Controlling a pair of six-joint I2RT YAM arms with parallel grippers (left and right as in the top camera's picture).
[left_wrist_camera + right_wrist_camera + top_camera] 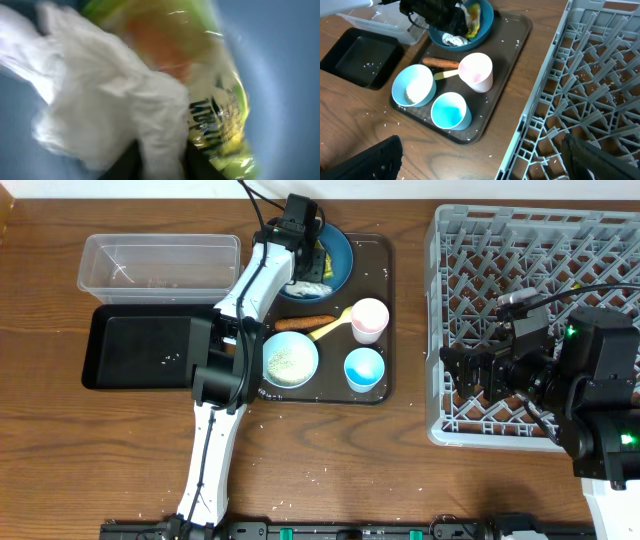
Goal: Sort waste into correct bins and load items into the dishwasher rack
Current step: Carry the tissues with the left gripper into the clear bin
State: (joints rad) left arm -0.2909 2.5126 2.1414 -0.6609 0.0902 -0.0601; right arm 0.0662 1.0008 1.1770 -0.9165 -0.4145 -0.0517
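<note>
annoyingly blurry, but left gripper [308,252] is closing on paper [100,90], not wrapper [220,115]; right gripper [462,370] gapes empty.

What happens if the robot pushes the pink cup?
It may tip: the pink cup stands upright and narrows toward its base. It looks empty, so probably light. The spoon beside it might get nudged too.

Overhead looks straight down; left wrist hugs the dark blue plate [286,56], right wrist sees it obliquely.
</note>
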